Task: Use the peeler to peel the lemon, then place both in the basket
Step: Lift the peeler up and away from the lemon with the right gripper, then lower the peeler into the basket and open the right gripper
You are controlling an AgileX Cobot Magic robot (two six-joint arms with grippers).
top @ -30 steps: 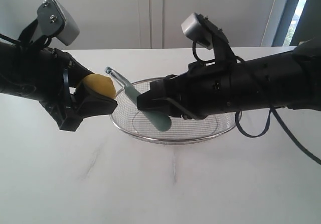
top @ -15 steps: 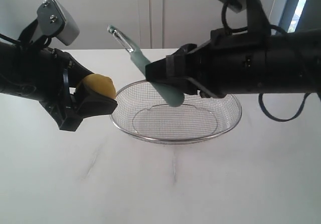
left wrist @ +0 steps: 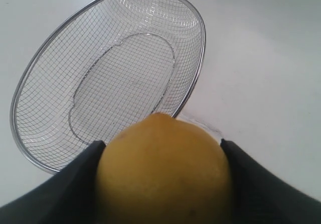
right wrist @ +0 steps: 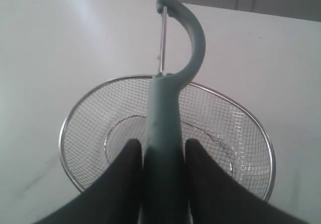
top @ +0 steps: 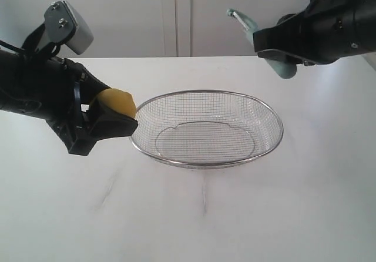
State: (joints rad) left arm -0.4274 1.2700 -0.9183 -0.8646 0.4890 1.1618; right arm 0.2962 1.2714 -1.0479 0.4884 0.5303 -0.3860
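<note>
1. White, faintly veined tabletop (top: 235, 215); pale panelled wall (top: 176, 15) behind.
2. Count: two grippers, one lemon, one peeler, one basket.
3. Left gripper (top: 117, 114): clamped on lemon (top: 116, 102), black fingers (left wrist: 60, 194) pressed to both sides of the fruit, nubby tip facing the basket. Held off the table just beside the basket's left rim. No contact with the rim.
4. Right gripper (top: 271, 43): clamped mid-handle on peeler (top: 247, 22). Teal handle end sticks out below the fingers; hooked head and metal blade point up and left. Held high over the basket's far right side, well apart from the lemon.
5. Basket (top: 205, 165): silver wire mesh, thick metal rim, wide shallow oval. Sits flat on the table between the two arms, mesh floor at least partly visible in all three views.
6. Around: black arm bodies coming in from the left and upper-right edges, grey camera box (top: 67, 24) on top of the left arm.
</note>
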